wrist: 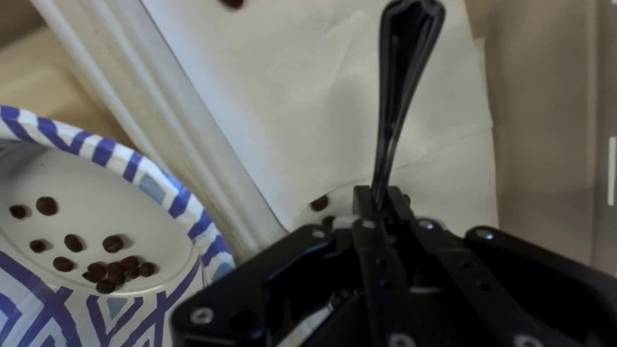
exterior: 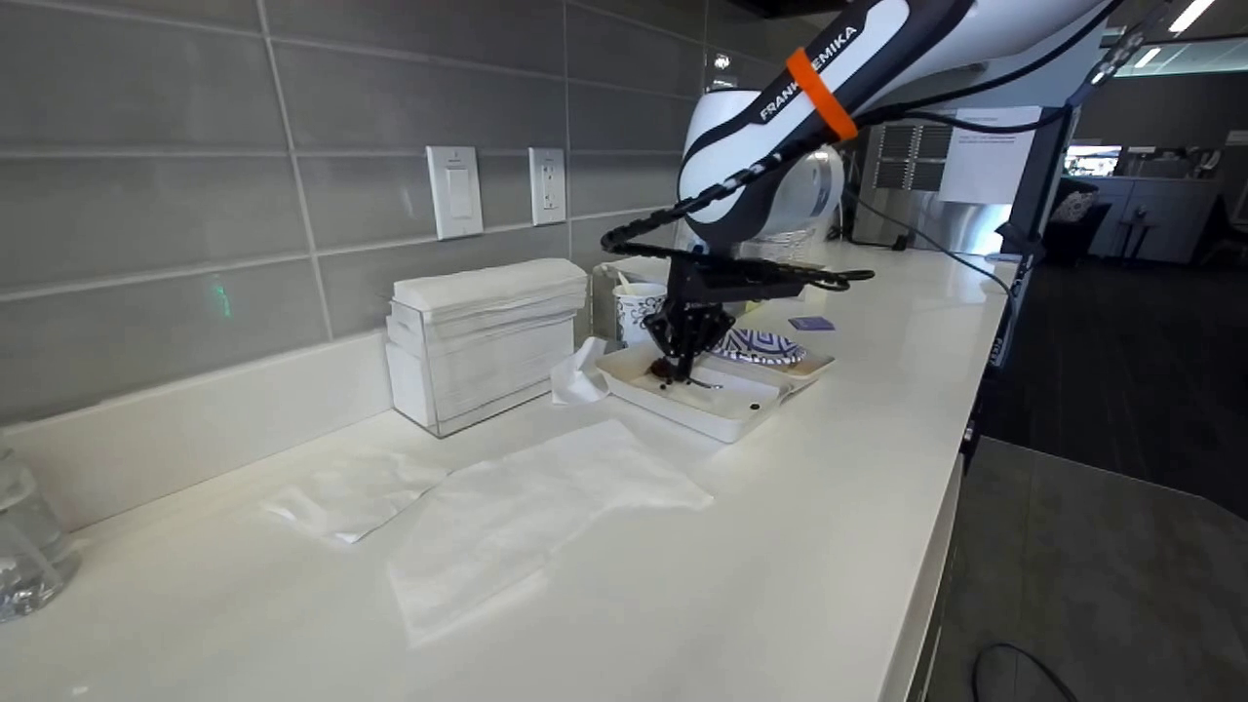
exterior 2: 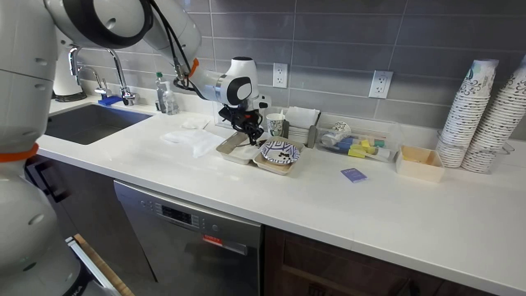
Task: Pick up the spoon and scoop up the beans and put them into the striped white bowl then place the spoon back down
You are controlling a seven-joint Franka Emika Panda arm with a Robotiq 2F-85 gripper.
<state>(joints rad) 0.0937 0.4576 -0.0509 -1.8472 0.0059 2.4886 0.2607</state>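
"Black plastic at twelve o'clock in the wrist view: the spoon (wrist: 400,72)?"

"Yes, gripped by its handle, between the clamped fingers (wrist: 363,205) of the gripper (wrist: 379,198), and pointing up and away from them."

"And the scoop end?"

"Hidden beneath the gripper from there. Cannot tell whether loaded."

"Anything in the striped white bowl (wrist: 96,190) yet?"

"Yes, a dozen or more beans (wrist: 115,272), mostly bunched toward five o'clock inside. Look for it at nine o'clock from the fingers, across the white ridge (wrist: 168,120)."

"Any left in the tray (wrist: 540,144)?"

"Some loose beans (wrist: 319,202) just beside the fingers, at nine o'clock, plus a stray bean (wrist: 232,3) toward eleven, cut by the view's top edge. In an exterior view, also a dark clump (exterior: 663,369) at nine o'clock, close by the gripper. Beans or scoop? Cannot tell."

"So, how far along?"

"Done with picking up. Partway with filling, perhaps well along, judging by the bowl. Left to do: maybe tip in another load, toward nine o'clock, then surely lay the spoon back down and let go."
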